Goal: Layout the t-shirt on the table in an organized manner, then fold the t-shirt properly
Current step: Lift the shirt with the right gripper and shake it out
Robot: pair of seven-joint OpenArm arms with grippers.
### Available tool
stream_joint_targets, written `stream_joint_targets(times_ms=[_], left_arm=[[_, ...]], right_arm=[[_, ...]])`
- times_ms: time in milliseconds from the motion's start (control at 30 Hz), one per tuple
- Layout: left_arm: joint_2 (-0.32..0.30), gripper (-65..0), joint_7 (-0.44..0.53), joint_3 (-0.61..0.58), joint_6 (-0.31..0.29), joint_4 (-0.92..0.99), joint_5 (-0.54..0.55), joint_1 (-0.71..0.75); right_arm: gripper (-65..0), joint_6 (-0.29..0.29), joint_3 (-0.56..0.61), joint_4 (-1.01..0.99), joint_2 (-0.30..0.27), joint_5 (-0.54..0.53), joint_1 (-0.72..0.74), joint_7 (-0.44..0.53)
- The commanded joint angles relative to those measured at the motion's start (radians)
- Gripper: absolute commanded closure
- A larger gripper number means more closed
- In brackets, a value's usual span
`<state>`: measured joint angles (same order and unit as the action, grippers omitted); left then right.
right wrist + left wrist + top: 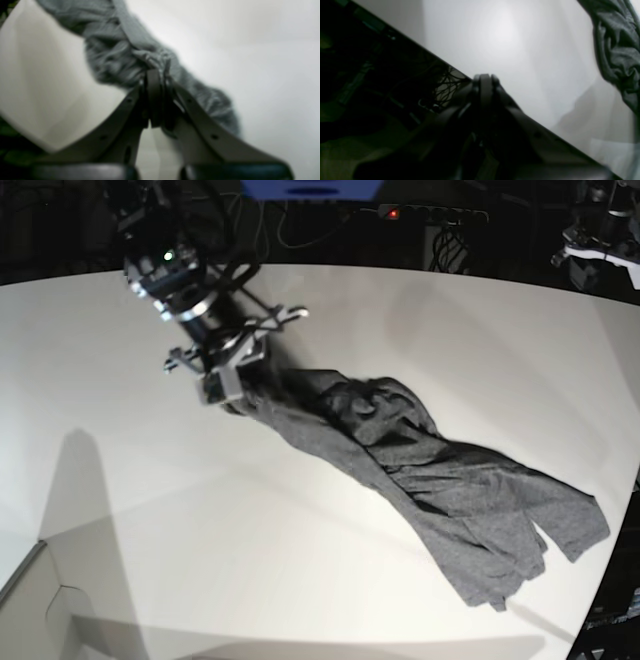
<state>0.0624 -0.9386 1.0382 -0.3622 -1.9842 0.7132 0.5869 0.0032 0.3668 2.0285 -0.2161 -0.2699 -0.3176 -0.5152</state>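
- Left wrist view: left pincer point(485, 78) closed together on nothing, tips poised at the dark rim of the white bench point(500, 45). Bunched edge of the dark heather-grey t-shirt point(617, 47) visible at the far right of this view, well apart from the pincer. No contact with cloth here.

- Right wrist view: right pincer point(154, 75) clamped on a gathered ridge of the t-shirt point(112, 50), with wrinkles radiating from the pinch. Cloth trailing away on both sides of the tips, up to the left and down to the right, over the pale bench point(262, 62). Blurred, so which part of the garment is pinched: cannot tell.

- Base view: t-shirt point(440, 480) lying in a long rumpled diagonal across the bench point(150, 510), from the right pincer point(228, 392) at upper left down toward the lower right, near the bench edge. One end gripped, the rest slack and twisted; sleeves and hem not sorted out. Left arm barely showing at the top right corner, away from the cloth.

- Step in hand, by judgement: the laying-out stage, with folding not yet begun.

- Next move, by judgement: drag or lift with the held end to pull out the twist, then bring in the idle left pincer to take a second corner and spread the shirt flat.
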Motion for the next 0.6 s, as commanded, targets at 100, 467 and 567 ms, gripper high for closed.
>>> stream_joint_targets(times_ms=[100,467,567], left_arm=[[-0.011,0.0,0.016,0.006,-0.002,-0.019,0.012,0.025],[-0.008,0.0,0.014,0.047,-0.002,-0.022,0.015,0.023],[-0.009,0.0,0.014,0.055,-0.002,-0.022,0.015,0.02]], right_arm=[[0.0,0.002,0.137,0.011,-0.003,-0.006,-0.036,0.03],[0.0,0.002,0.47,-0.01,-0.116,0.013,-0.01,0.026],[0.0,0.001,0.469,-0.021,-0.144,0.013,-0.007,0.026]])
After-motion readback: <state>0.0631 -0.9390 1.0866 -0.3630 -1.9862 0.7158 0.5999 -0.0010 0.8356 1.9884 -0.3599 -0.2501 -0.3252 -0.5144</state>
